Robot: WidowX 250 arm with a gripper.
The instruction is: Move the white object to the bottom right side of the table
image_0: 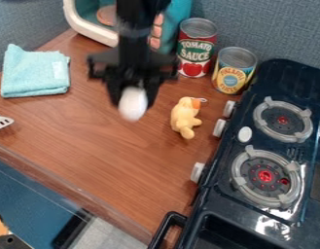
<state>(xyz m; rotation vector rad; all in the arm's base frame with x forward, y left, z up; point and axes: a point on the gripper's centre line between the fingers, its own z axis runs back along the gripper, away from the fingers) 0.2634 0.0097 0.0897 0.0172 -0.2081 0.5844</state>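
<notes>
A black robot gripper point(133, 93) hangs down from the top edge of the view, a little left of centre, above a brown wooden table point(91, 141). Its jaws are partly closed around a small, rounded white object point(133, 104), one finger on the left side and one on the right, so they stand only as far apart as the object is wide. The grip is at the object's upper part; its smooth lower end pokes out below the fingertips. Gripper and object are both blurred, and exactly how high the object is above the wood is hard to tell. It is in the upper half of the view, between a folded light-blue cloth point(34, 73) to the left and a small yellow stuffed toy point(186, 116) to the right, touching neither. Behind the gripper is a teal and white toy microwave point(178, 29). To its right are two cans, a red and green one point(197, 48) and, just beside it, a yellow one point(234, 70). A black toy stove point(221, 194) with two round burners, red at their centres, takes up the right side. At the left edge, part of a white slotted utensil point(0, 122) lies on the table.
</notes>
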